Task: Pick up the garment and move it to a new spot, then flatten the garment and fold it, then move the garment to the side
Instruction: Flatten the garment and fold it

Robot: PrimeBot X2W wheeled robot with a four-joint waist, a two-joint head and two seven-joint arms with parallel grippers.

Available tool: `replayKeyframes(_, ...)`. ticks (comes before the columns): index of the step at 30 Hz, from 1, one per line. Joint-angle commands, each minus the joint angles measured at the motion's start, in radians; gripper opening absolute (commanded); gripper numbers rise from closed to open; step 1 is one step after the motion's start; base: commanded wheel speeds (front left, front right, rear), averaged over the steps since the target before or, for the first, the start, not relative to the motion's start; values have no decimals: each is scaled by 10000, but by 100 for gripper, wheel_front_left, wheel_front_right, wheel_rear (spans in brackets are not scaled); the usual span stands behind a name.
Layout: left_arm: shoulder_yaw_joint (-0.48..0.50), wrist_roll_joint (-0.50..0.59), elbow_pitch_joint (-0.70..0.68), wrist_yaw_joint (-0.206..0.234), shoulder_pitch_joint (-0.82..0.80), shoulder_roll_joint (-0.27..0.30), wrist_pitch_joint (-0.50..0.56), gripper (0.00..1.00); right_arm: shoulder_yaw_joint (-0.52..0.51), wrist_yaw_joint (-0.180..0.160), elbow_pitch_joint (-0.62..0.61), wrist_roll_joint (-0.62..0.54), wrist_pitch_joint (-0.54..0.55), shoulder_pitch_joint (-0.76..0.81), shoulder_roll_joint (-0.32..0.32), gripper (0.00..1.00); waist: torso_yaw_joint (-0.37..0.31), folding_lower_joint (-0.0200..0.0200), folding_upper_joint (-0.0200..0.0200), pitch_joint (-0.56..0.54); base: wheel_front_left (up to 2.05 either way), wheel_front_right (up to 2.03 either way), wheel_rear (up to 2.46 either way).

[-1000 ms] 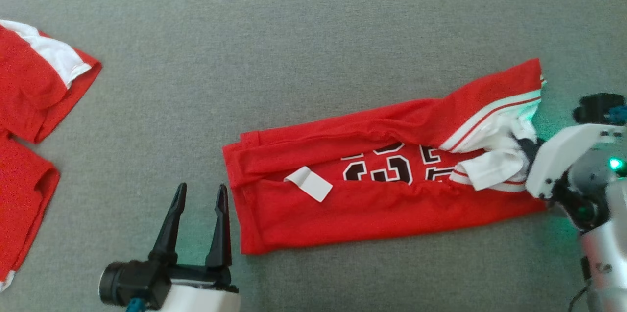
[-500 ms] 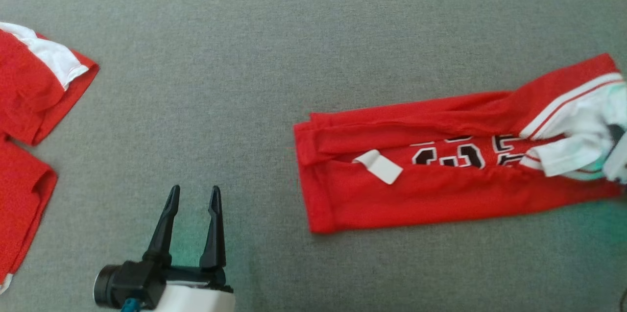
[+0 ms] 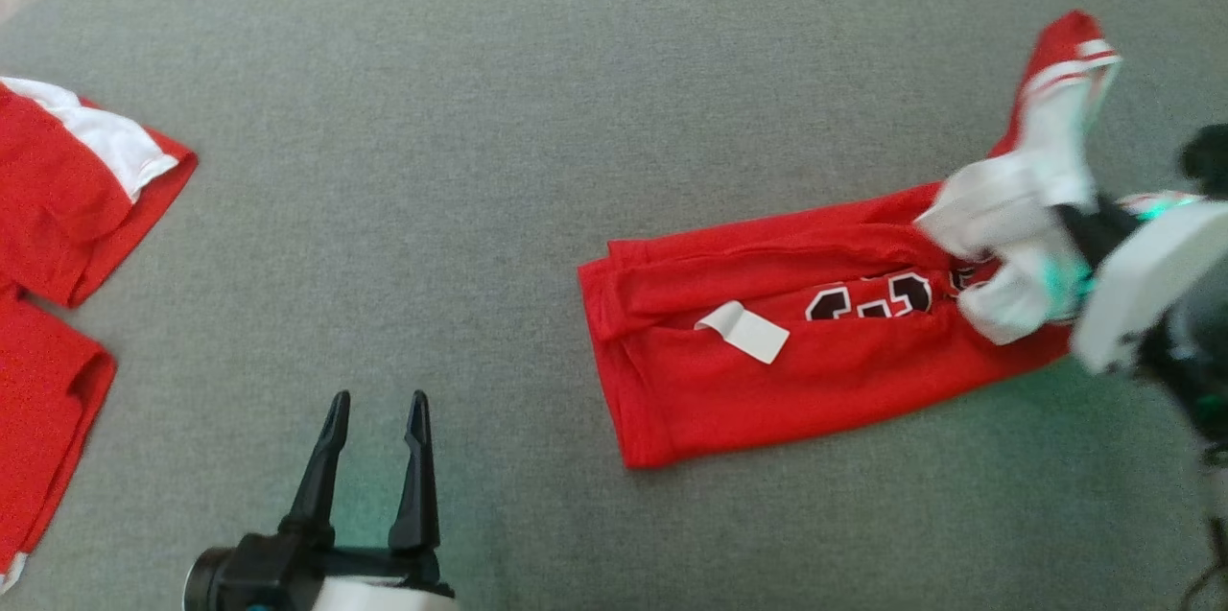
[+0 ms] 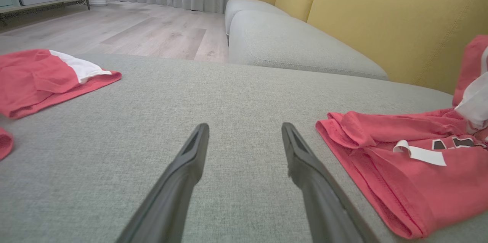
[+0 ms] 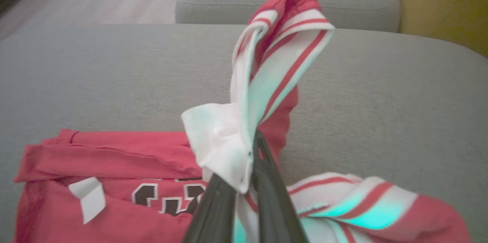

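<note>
Right gripper [image 5: 253, 151] is pinched shut on the white-and-red striped end of the jersey [image 3: 815, 352]. That end is lifted and bunched. The rest lies on the grey cushion [image 3: 480, 160], right of centre in the head view, as a long narrow strip with the number print and a white tag [image 3: 748, 333] facing up.

Left gripper [image 3: 377, 400] is wide open and holds nothing. It hovers over bare cushion, apart from the jersey's left hem.

My read: you're in the fold step. The lengthwise folds look done, and the raised end looks set to go over toward the hem. It could also be a drag, I can't rule that out.

For the next move, carry the held end across, low, and lay it on the hem end. White cloth is draped over the right fingers, so watch for a snag on release. Pinning the hem with the left gripper would stop the strip sliding.

The other red garment [image 3: 58, 170] sits at the cushion's left edge, so keep clear of it.
</note>
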Motion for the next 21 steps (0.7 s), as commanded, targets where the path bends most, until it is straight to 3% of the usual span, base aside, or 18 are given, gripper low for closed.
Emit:
replayKeyframes(1,401,-32,-280,-47,-156,-31,-95,100,408,-19,-681,96,129,-69,12,0,-9,2,-1,-14,0,0,0)
replayKeyframes(6,457,-151,-313,43,-208,-31,-95,100,1840,-19,-1074,72,190,240,1034,0,-1,2,-1,12,0,0,0)
replayKeyframes(12,289,-121,-241,3,-228,-31,-95,100,3119,-19,-358,-162,-476,325,2604,0,82,2,-1,100,0,0,0)
replayKeyframes(21,372,-53,-107,-90,-428,-31,-95,100,3851,-19,1139,-186,-1557,36,3225,0,373,2,-1,74,0,0,0)
